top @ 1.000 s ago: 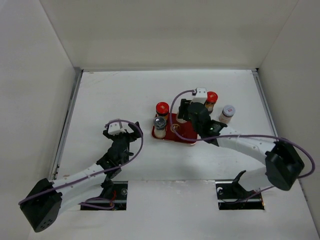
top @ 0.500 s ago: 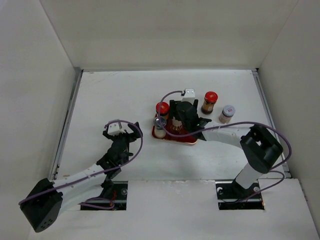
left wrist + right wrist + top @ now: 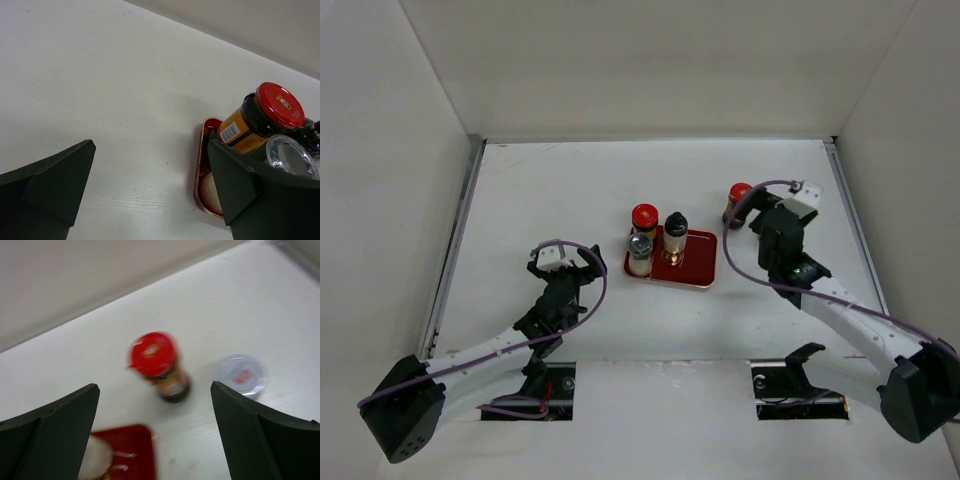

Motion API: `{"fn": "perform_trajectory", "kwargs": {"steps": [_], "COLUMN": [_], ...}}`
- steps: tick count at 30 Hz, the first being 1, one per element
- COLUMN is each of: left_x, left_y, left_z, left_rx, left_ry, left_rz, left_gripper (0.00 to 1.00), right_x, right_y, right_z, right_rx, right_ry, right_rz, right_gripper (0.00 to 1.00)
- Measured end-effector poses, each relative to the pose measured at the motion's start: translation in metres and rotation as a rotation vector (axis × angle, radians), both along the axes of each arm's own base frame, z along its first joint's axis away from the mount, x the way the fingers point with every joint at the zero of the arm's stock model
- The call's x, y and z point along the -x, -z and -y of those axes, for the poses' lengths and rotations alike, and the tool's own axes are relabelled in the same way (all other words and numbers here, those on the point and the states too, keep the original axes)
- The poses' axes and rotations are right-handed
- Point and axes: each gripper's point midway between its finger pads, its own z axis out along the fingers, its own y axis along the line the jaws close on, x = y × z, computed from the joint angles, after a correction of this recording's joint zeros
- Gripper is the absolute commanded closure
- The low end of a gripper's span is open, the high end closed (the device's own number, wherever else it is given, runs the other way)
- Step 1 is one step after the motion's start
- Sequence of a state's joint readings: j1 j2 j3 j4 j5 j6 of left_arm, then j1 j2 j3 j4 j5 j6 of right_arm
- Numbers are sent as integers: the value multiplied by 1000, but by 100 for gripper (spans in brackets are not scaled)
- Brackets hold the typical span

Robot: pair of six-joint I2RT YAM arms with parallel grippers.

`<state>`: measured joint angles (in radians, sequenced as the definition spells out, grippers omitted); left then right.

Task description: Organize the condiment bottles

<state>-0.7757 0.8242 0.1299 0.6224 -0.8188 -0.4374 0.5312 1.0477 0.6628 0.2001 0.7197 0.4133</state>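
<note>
Right fingers [image 3: 55, 435] wide apart, empty; red-capped bottle [image 3: 157, 365] ahead of their gap

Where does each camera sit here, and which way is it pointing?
Top external: fixed above and behind the robot, looking down on the table; left arm and right arm both show.
Left wrist: low over the table, facing the red tray and the on-tray red-capped jar; open jaws frame the bottom.
Right wrist: tilted down at the off-tray red-capped jar and a silver-capped jar; open jaws at both corners.
Shared: both wrist views catch the red tray.
</note>
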Motion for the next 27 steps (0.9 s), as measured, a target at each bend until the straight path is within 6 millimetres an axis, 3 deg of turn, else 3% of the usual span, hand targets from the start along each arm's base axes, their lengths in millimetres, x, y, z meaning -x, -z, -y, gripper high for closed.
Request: {"fn": "perform_trajectory", "kwargs": {"steps": [3,7,10,16,17,22,24,27], "left_x": [0,0,0,0,0,-1,-1,0], "left_y": [4,9,8,7,6,6,5,1], "left_z": [2,4,4,6,6,7,7,7], "left_rx": [-10,-23,-21,-15,-14,-11,-9,1], "left_ry": [8,13,17,24,24,27,29,30], "left_rz": [-11,-25,-23,-18,-17,-14,-13,-2], "left_gripper": [6,6,6,6,6,5,5,5], "right_x": [-6,-16,-21,-32,-34,-45,-48,-43], "right_y": [26,73,101,119,121,130,129,128], "right_z": [59,92,94,97,97,97,96,93], "right_rx": [31,70,91,70,63,17,7,4], "right_ry": [174,250,235,205,201,176,173,177], "right_rz": [-82,-239,-334,-389,-393,-407,-398,-386], "right_gripper": [0,0,0,5,9,46,51,52]}}
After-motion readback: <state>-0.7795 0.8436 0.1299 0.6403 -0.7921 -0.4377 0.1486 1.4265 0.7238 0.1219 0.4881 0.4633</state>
